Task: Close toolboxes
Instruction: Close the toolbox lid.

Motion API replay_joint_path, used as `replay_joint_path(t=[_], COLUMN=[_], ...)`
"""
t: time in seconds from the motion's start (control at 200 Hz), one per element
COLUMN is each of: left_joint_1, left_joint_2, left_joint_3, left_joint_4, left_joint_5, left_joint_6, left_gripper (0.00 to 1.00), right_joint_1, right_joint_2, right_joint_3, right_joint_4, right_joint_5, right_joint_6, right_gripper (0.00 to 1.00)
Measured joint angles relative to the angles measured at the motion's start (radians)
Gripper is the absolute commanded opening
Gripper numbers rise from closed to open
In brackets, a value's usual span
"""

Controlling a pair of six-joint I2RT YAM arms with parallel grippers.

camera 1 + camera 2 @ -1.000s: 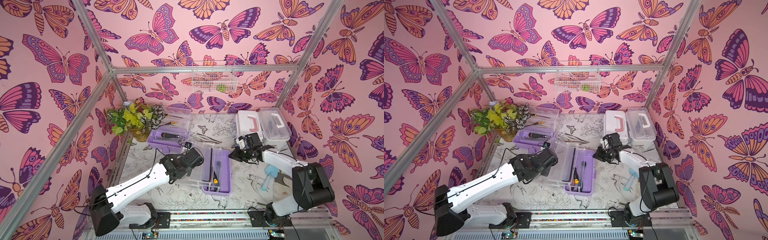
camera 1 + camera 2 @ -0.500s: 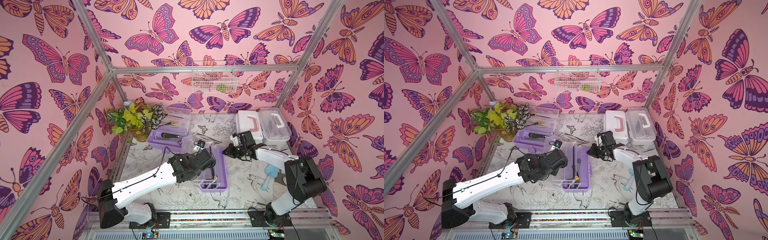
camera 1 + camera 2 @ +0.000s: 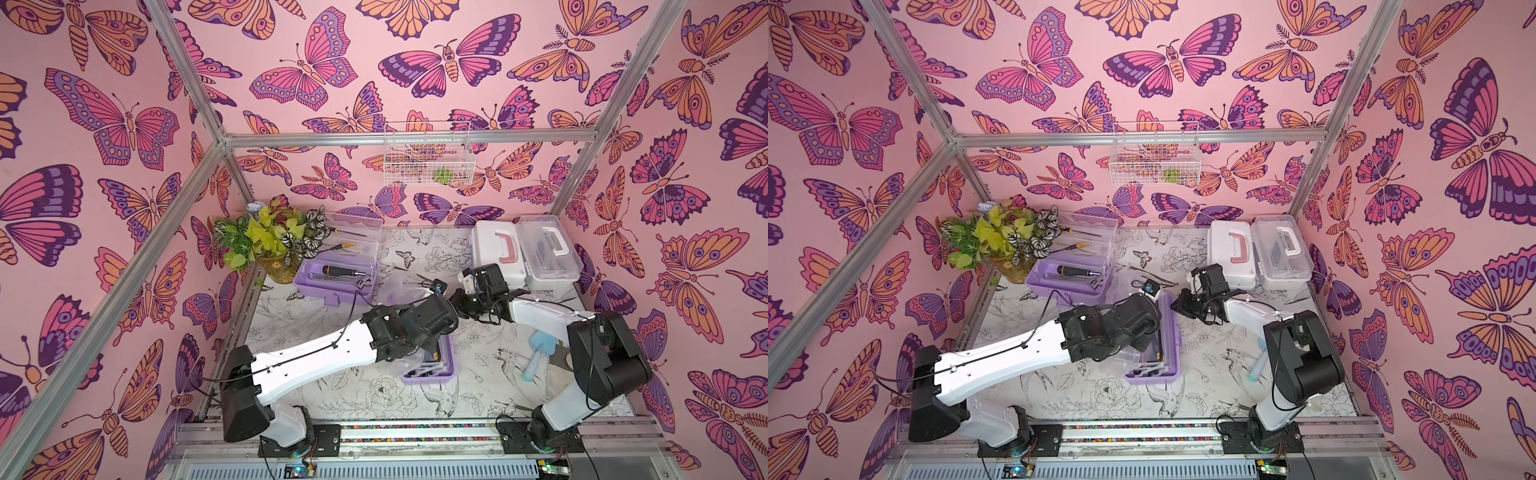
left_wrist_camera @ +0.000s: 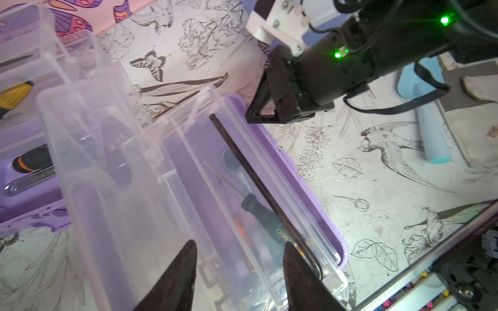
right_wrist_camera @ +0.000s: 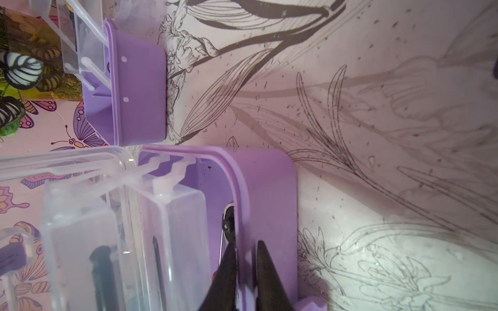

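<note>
Four toolboxes sit on the flower-printed mat [image 3: 490,386]. In both top views the near lilac box [image 3: 448,359] lies mid-mat, its long axis running from the front rail toward the back wall. Much of it is hidden under the left arm [image 3: 316,357], and the right gripper [image 3: 1174,308] meets its far right corner. The far lilac box [image 3: 332,278] lies crosswise beside the plant [image 3: 270,241], its lid upright behind it, near the other lilac box's far end. At the back right the pink-handled box [image 3: 488,237] and the white-handled box [image 3: 540,266] stand shut, side by side and touching, long axes front to back. Bare mat lies between the near lilac box and the front rail, and between it and a blue tool [image 3: 538,353] to the right. In the left wrist view the left gripper [image 4: 239,242] is released, fingers [image 4: 175,280] spread above the near lilac box. Its clear lid [image 4: 94,167] stands half raised beside a long dark rod [image 4: 256,175] in the tray. In the right wrist view the right jaws are opening around that box's lilac side wall near its corner, with the far lilac box's end close by.
</note>
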Motion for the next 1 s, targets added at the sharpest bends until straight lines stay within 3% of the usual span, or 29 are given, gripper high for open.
replay_joint_path(t=[0.11,0.335,0.566,0.791,1.001], left_joint_1=[-0.003,-0.005,0.002,0.069,0.122], left_joint_2=[0.029,0.026,-0.063,-0.115,-0.069], left_joint_3=[0.020,0.027,-0.001,-0.091,-0.145], left_joint_4=[0.011,0.020,0.017,0.022,0.043], left_joint_5=[0.031,0.064,0.038,0.042,0.085], left_joint_6=[0.021,0.055,0.057,0.016,-0.021], left_gripper=[0.55,0.74,0.74,0.76,0.96], right_joint_1=[0.000,0.000,-0.001,-0.005,-0.005], right_joint_2=[-0.016,-0.021,-0.021,-0.023,-0.050], right_joint_3=[-0.004,-0.005,-0.007,-0.010,-0.010], right_joint_4=[-0.009,-0.014,-0.028,-0.027,-0.042], right_joint_5=[0.000,0.001,0.009,0.008,0.016], right_joint_6=[0.000,0.000,-0.001,0.000,0.000], right_gripper=[0.22,0.23,0.22,0.22,0.22])
